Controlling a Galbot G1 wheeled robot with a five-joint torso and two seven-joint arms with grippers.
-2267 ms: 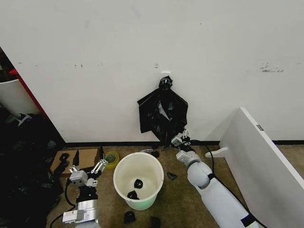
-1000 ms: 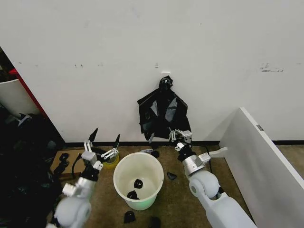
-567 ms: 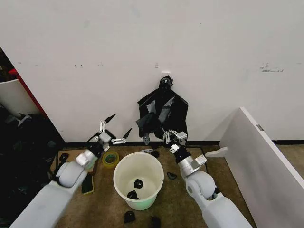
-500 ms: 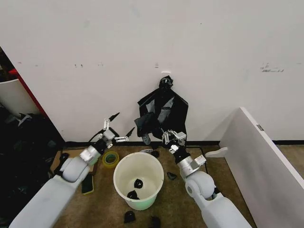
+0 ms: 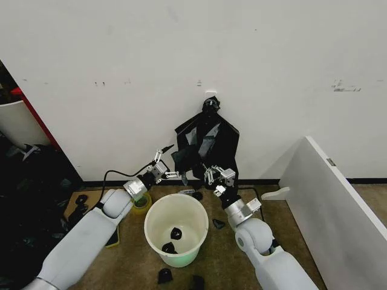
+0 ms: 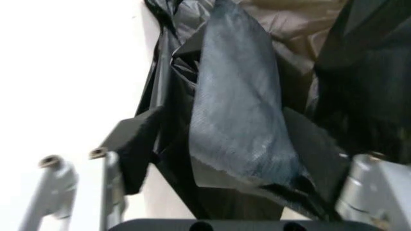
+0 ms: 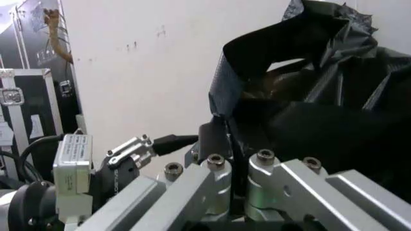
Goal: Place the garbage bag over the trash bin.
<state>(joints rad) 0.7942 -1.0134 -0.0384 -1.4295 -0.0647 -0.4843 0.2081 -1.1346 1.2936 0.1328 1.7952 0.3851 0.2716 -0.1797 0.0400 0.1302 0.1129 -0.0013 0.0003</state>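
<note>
Up against the white wall, the thin, crinkly black plastic garbage bag (image 5: pixel 205 144) hangs from a small fixture by its bunched top, its loose lower folds drooping above the floor just behind the round white plastic trash bin (image 5: pixel 177 229). The bin stands upright on the brown floor (pale green near its base), with a couple of small black scraps (image 5: pixel 173 239) lying inside it.

The right gripper (image 5: pixel 214 176) reaches up to the bag's lower edge, and the right wrist view shows its metal fingers (image 7: pixel 222 185) drawn close together with a fold of the black plastic (image 7: pixel 321 110) pinched between them. The left gripper (image 5: pixel 171 171) stretches in from the robot's left to the same lower edge, beside the right one. Its two fingers stand well spread; in the left wrist view a greyish flap of the bag (image 6: pixel 241 120) hangs in the gap between the dark pads (image 6: pixel 138 144), neither pad pressing on it.

A roll of yellow tape (image 5: pixel 142 202) lies on the floor beside the bin, and a large white slanted panel (image 5: pixel 335 199) leans at the right.
</note>
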